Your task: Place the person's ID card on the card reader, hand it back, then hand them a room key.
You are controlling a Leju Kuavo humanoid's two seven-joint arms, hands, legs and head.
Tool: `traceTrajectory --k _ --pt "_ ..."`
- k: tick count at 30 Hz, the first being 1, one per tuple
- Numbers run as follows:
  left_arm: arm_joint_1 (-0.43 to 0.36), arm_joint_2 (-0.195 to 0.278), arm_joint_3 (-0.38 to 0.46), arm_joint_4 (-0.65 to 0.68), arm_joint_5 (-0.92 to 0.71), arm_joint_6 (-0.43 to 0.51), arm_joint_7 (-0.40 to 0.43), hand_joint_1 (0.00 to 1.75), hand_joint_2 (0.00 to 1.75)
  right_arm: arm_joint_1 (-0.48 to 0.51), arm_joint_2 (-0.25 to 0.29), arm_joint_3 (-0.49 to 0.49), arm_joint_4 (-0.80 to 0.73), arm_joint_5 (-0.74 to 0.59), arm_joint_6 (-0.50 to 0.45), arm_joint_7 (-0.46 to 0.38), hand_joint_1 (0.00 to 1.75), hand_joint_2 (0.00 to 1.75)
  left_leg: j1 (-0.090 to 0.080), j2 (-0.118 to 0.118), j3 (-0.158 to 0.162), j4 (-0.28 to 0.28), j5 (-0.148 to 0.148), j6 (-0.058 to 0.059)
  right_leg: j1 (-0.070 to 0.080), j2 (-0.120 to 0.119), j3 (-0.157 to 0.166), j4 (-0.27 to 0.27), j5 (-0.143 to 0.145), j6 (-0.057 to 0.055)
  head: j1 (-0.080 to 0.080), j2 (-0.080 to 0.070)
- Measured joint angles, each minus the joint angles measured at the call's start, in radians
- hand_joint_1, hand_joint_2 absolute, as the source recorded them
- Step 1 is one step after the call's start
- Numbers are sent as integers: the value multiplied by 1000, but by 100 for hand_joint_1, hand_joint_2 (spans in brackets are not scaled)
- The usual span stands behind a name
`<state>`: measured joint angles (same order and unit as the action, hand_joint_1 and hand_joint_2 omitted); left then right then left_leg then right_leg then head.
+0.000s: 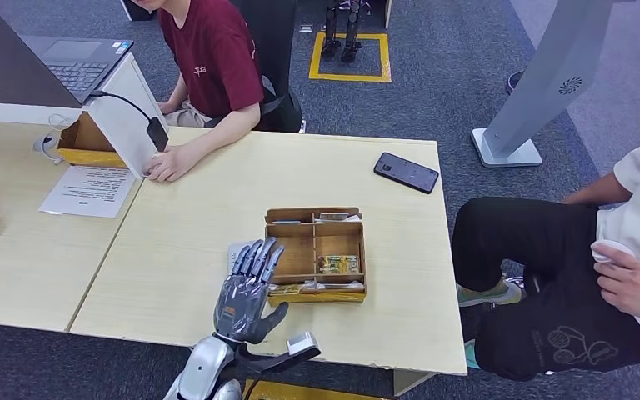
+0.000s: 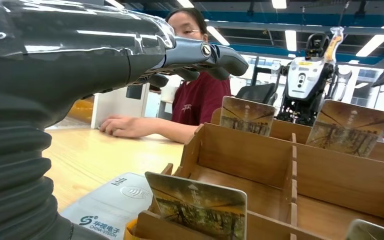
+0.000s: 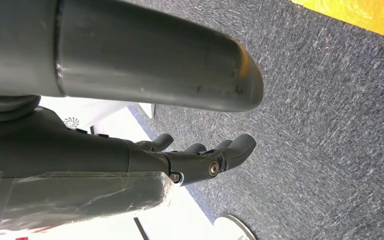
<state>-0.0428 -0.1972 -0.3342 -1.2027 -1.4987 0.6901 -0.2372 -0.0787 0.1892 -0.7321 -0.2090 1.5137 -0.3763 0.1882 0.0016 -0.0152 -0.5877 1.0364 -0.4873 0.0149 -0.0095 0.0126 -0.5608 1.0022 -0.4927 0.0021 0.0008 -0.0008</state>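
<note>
The left hand (image 1: 248, 287) is held flat, fingers spread and empty, over the card reader (image 2: 111, 202) near the table's (image 1: 183, 242) front edge, beside the key box (image 1: 317, 252). No ID card can be seen; it should be awaited before pressing down. The right hand (image 3: 200, 157) hangs open.

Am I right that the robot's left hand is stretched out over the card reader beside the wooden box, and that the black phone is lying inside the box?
Not quite. The head view shows the black phone lying flat on the table, beyond the wooden box and apart from it, not inside. The rest holds: the left hand is stretched out over the card reader beside the box.
</note>
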Motion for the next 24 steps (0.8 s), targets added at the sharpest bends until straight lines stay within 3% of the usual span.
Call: traceTrajectory --k 7,14,18,19,24 --pt "0 -24 8 10 57 0 -64 0 175 -1 0 -1 0 0 -1 -6 0 0 0 0 0 0 0 0 0 0 0 0 0 0 0 0" --pt "0 -40 23 22 49 0 -66 0 175 -2 0 -1 0 0 -1 -6 0 0 0 0 0 0 0 0 0 0 0 0 0 0 0 0" --pt "-3 -43 30 36 50 0 -61 168 175 -2 0 -1 0 0 -2 -9 0 0 0 0 0 0 0 0 0 0 0 0 0 0 0 0" --pt "-5 -43 31 43 50 0 -57 175 175 -2 0 -1 0 0 -3 -11 0 0 0 0 0 0 0 0 0 0 0 0 0 0 0 0" --pt "-16 -43 33 85 58 0 -39 175 175 -2 0 -3 0 0 -12 -25 0 0 0 0 0 0 0 0 0 0 0 0 0 0 0 0"
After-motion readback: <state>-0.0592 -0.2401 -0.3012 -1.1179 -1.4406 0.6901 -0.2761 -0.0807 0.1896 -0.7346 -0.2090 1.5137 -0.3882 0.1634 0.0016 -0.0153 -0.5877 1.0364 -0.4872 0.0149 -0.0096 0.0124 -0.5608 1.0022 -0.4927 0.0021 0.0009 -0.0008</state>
